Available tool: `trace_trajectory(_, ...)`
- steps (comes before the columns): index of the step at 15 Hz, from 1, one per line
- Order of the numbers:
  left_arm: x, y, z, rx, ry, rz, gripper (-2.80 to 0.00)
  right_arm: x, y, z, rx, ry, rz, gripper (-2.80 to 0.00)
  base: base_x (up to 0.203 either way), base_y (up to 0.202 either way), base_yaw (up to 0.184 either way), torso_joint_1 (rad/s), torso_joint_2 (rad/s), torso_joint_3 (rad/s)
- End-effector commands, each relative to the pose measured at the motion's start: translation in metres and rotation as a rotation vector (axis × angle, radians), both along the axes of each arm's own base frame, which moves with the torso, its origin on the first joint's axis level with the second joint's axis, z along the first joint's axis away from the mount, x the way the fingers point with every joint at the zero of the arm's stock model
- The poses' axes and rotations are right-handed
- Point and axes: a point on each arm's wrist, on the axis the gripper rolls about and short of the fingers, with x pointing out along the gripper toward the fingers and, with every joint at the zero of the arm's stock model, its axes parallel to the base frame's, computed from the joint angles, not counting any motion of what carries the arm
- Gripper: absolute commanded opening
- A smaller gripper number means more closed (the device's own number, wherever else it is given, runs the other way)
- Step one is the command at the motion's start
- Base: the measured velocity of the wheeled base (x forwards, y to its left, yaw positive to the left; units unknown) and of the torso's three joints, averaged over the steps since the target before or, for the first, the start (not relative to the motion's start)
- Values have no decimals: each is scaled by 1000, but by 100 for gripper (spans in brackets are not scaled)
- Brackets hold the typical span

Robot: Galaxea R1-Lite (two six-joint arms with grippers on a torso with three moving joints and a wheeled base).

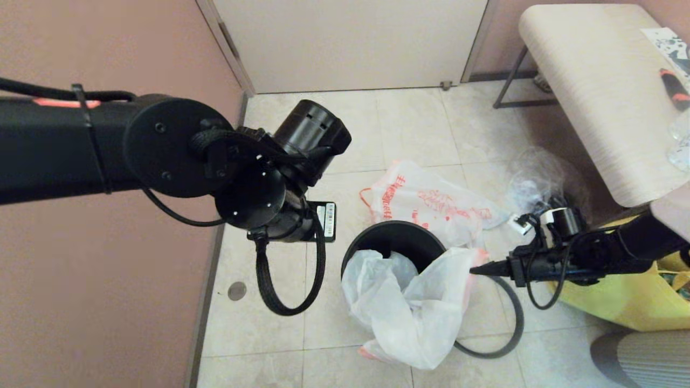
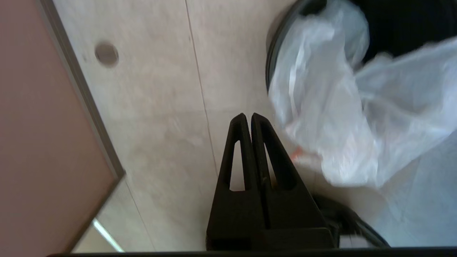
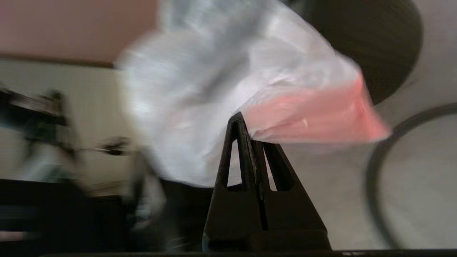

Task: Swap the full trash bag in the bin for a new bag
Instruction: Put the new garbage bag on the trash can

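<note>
A small black bin (image 1: 396,242) stands on a tiled floor (image 1: 280,323) near a closed door (image 1: 350,43), with the new bag (image 1: 415,307), milky white with a pink-orange edge, draped half in and half out of its mouth and spilling down the near side onto the tiles. The right hand (image 1: 474,270) reaches in level from the right, its fingers pressed together on the pink-orange edge of that bag at the bin's right rim; the right wrist view shows the film pinched between the closed tips. The left hand (image 2: 248,117) hangs over bare floor to the left of the bin, fingers shut with nothing between them. The full trash bag (image 1: 431,202), white with red-orange print, lies on the floor just behind the bin. A thin grey hoop (image 1: 498,334) lies flat on the tiles at the bin's right side. A pale counter (image 1: 593,97) stands at upper right, a yellow tote (image 1: 620,302) below it.
</note>
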Motion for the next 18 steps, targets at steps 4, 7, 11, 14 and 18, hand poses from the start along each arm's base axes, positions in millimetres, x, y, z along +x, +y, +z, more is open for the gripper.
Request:
trace_trajectory(4, -40, 22, -4, -13, 34, -3, -280, -48, 22, 117, 90, 31, -25, -280, 0, 0, 0, 0, 0, 0)
trace_trajectory(7, -51, 37, -1, -69, -15, 1, -280, -54, 66, 139, 98, 77, 9, -280, 0, 0, 0, 0, 0, 0)
trace_trajectory(11, -59, 56, -3, -164, -23, -59, -280, -38, 143, 164, 100, 87, -53, -280, 0, 0, 0, 0, 0, 0)
trace_trajectory(14, -52, 75, -22, -209, -69, -41, -280, -31, 185, 189, 154, 75, -122, -280, 0, 0, 0, 0, 0, 0)
trace_trajectory(18, -70, 99, -38, -280, -89, -54, -280, -41, 243, 183, 63, 114, -231, -280, 0, 0, 0, 0, 0, 0)
